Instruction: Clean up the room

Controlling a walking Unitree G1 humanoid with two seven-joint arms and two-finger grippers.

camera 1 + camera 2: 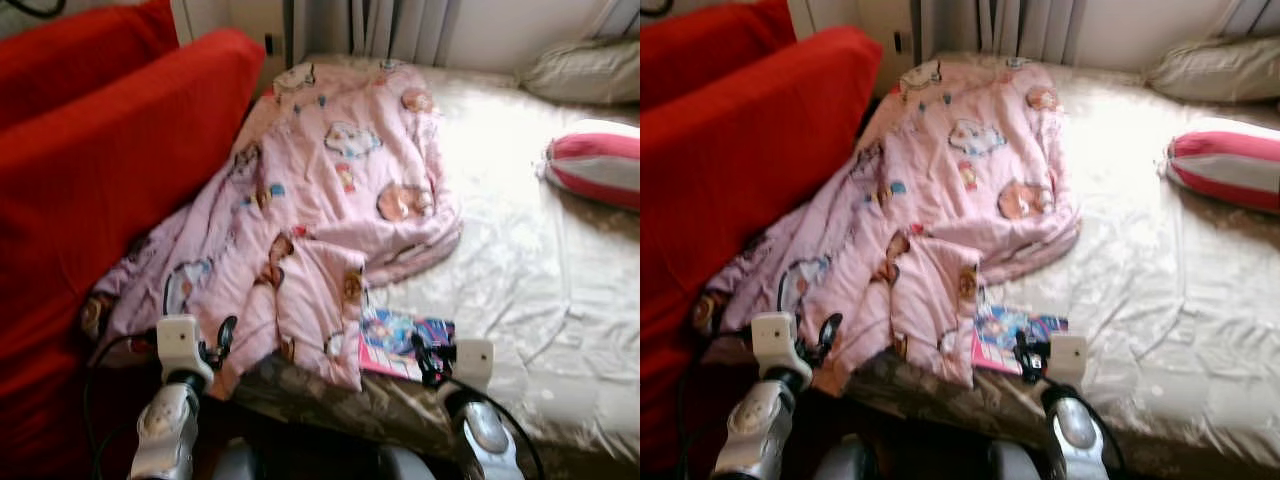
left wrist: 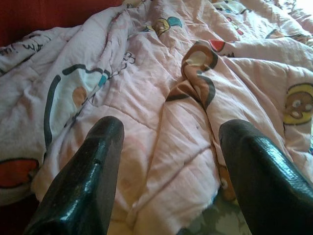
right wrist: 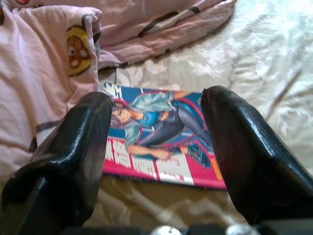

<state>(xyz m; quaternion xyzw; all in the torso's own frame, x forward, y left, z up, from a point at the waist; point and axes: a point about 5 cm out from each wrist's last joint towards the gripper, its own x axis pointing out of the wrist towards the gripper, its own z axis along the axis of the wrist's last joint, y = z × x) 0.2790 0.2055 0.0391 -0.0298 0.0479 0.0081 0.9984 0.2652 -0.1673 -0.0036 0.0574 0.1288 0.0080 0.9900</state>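
Left gripper (image 2: 168, 161): jaws spread wide, empty, poised just above the near edge of the pink cartoon-print quilt (image 1: 320, 190). Right gripper (image 3: 156, 147): jaws likewise spread, empty, aimed at a comic book (image 3: 161, 137) lying flat on the cream bedsheet (image 1: 520, 290), its corner tucked under the quilt's edge. Quilt rumpled, sprawling from 7 o'clock up toward 12 across the bed. Red sofa (image 1: 90, 150) at 9 o'clock, touching the quilt. Striped pink-and-white cushion (image 1: 598, 162) at 2 o'clock; beige pillow (image 1: 585, 70) beyond it at 1.
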